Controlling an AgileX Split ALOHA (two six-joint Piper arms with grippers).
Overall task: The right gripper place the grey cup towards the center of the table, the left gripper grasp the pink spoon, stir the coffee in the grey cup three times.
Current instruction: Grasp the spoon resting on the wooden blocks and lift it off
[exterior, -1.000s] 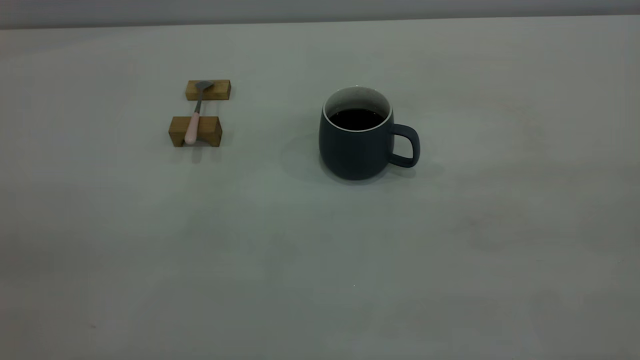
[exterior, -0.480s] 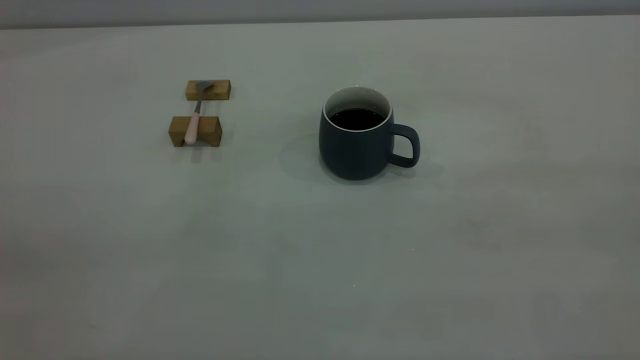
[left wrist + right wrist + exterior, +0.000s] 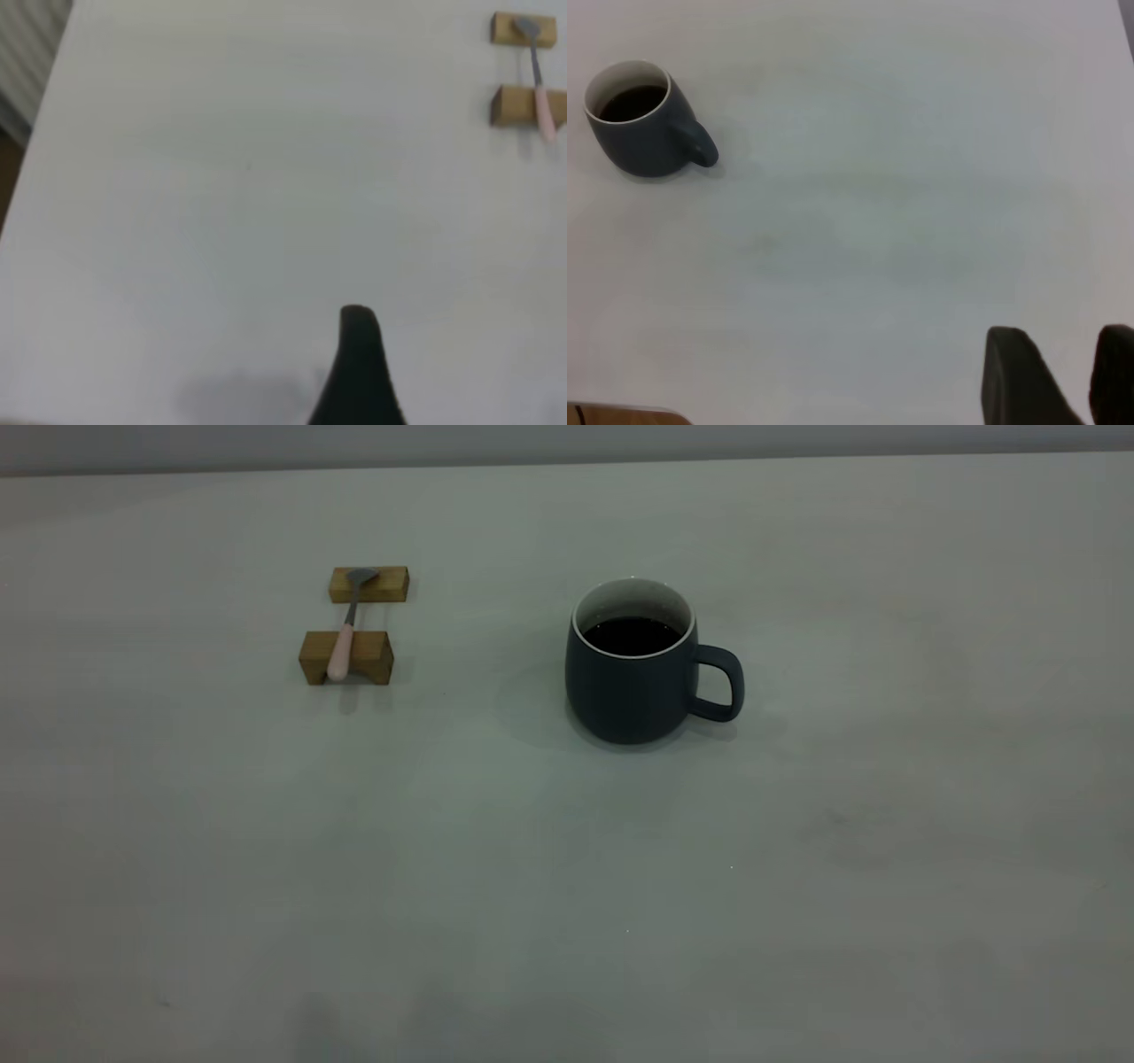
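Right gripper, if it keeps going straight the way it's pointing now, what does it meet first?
Probably nothing but bare table. In its wrist view the right gripper points across open surface, and the grey cup sits well off to one side of that line. Depth is hard to judge.

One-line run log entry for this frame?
phase: pre-grasp | grey cup: upright, untouched | pink spoon: on wooden blocks | right tool: partly closed, far from cup | left tool: state unclear

Robotics test bench: a wide, plain pale table (image 3: 797, 824) carries only staged props, namely a grey cup (image 3: 633, 682) and a pink spoon (image 3: 341, 651) propped across two wooden blocks (image 3: 347, 657), against a bare grey wall (image 3: 567, 443).
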